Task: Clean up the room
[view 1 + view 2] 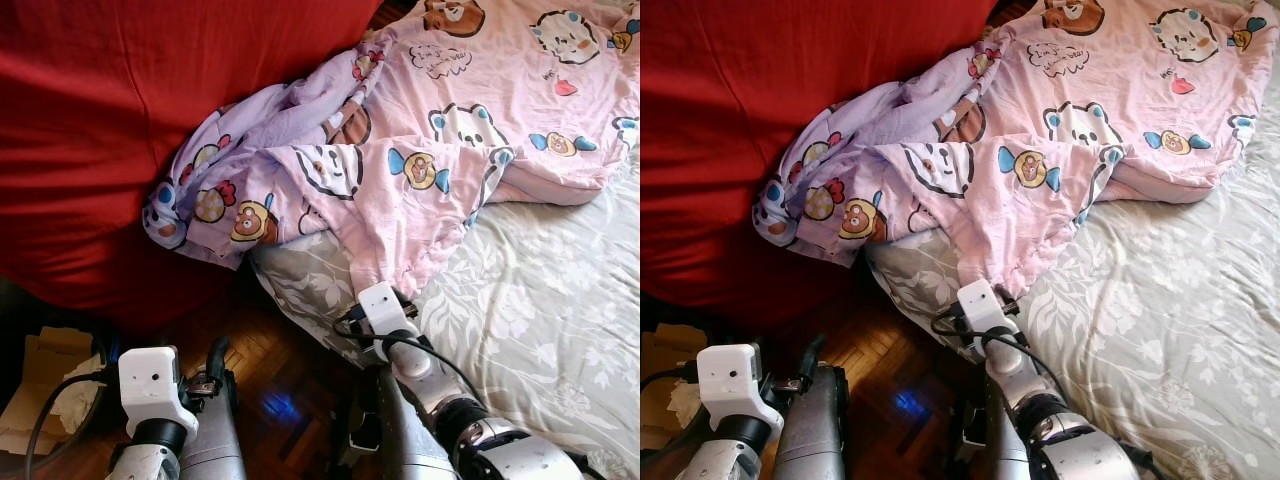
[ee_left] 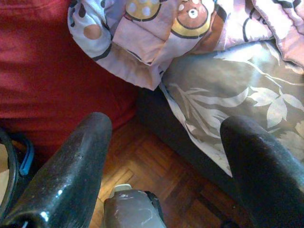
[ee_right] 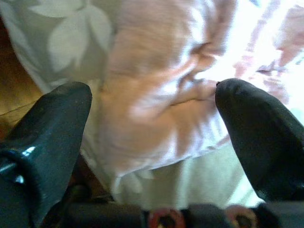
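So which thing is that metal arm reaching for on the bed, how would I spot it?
Find the bed with the grey leaf-print sheet. Crumpled across its upper part and spilling off its corner against the red cover is a pink blanket; the right gripper sits open at its lowest hanging tip. Its cartoon bears and candies set it apart.

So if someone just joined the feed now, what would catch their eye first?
Probably the pink cartoon-print blanket, crumpled across the bed and spilling over its near corner toward the big red cloth on the left. Next, the right gripper, open and right up at the blanket's hanging edge above the grey floral sheet. The left gripper hangs open over the wooden floor.
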Motion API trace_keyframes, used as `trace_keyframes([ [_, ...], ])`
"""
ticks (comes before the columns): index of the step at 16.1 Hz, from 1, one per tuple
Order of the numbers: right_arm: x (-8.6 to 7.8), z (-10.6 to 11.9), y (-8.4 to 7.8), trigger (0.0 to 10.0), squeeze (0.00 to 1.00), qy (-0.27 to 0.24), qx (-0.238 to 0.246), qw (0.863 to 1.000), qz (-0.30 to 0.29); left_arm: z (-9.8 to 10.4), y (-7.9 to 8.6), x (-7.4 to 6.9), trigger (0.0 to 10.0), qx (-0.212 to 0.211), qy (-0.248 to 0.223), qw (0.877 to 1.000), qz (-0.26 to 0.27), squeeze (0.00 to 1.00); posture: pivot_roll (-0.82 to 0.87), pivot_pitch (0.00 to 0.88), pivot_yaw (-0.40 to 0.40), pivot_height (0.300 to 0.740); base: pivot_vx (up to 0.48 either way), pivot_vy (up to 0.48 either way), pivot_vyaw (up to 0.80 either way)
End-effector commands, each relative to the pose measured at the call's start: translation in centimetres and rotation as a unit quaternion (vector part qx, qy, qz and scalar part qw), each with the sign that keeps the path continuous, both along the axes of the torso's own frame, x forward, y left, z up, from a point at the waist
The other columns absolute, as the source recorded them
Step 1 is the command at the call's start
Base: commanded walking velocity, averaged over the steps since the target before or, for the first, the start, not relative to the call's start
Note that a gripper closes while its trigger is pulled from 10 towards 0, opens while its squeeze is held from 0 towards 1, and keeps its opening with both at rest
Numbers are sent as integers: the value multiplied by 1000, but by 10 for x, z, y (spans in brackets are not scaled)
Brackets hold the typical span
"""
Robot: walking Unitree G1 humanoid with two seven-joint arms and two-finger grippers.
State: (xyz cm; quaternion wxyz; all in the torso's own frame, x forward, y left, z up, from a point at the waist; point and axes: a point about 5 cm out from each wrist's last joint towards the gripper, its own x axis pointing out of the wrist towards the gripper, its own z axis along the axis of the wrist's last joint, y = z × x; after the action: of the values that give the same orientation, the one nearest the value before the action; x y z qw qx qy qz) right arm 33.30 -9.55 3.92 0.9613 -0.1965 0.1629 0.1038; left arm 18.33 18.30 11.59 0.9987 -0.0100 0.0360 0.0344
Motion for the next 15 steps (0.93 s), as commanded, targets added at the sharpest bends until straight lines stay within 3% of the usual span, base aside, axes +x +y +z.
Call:
trace_keyframes([
  [1,-7,-11,-8,10000,0,26,-11,999,-14,-4,-3,-5,10000,-3,15,1000,0,0,264,438,-159,604,0,0,0],
  [2,-7,-12,-9,3922,0,27,-15,999,-13,-4,-3,-5,10000,2,15,1000,-1,0,263,435,-160,604,0,0,0],
  [3,-8,-13,-10,0,0,29,-19,999,-11,-3,-3,-5,10000,6,14,1000,-1,0,263,435,-160,604,0,0,0],
  [15,-18,-26,-16,0,0,56,-29,998,-16,-5,-7,-6,10000,10,17,1000,-6,0,261,433,-157,604,0,0,0],
])
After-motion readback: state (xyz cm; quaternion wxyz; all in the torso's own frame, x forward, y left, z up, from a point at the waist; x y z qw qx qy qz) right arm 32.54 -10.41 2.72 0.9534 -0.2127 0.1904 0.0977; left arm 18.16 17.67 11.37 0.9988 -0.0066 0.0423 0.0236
